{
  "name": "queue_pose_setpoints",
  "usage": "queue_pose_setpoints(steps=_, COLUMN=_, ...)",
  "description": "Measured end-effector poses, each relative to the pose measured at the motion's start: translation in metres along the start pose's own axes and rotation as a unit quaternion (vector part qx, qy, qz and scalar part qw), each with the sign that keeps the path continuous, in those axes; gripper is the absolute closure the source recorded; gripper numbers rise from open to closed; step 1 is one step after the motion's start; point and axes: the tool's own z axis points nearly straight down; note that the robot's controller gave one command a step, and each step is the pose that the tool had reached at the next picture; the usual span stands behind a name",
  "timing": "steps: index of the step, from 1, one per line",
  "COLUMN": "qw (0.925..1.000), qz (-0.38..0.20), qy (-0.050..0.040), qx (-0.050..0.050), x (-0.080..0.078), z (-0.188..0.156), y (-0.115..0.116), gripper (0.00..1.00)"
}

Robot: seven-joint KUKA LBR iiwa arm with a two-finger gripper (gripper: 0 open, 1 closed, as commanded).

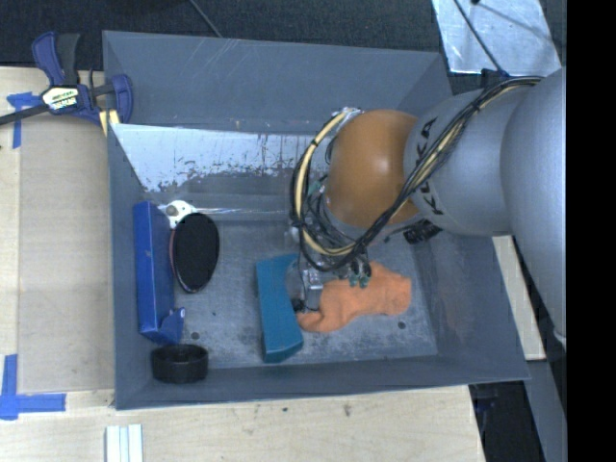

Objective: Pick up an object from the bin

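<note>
Although it looks the likeliest pick, the lumpy orange thing (366, 298) lies flat on the floor of the bin (289, 85), toward 4 o'clock from the floor's middle, so nothing is lifted yet. The gripper (310, 295) is down at that lump's 9 o'clock end, between it and the teal block (277, 308) just beside it at 8 o'clock. Whether the tool is open, closed or gripping anything I cannot tell. By my reading the approach is done; the grasp and lift are left. Farther out at 9 o'clock lie a black oval (194, 250) and a long blue bar (149, 272), with a black ring (180, 362) at 8 o'clock.
</note>
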Motion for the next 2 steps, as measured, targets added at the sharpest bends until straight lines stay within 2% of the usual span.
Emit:
queue_pose_setpoints(steps=1, qw=1.0000, qz=-0.001, qy=-0.0060, qx=-0.001, x=0.035, z=0.000, y=-0.006, gripper=0.00)
queue_pose_setpoints(steps=2, qw=0.9997, qz=0.024, qy=-0.0024, qx=-0.001, x=0.066, z=0.005, y=-0.011, gripper=1.00)
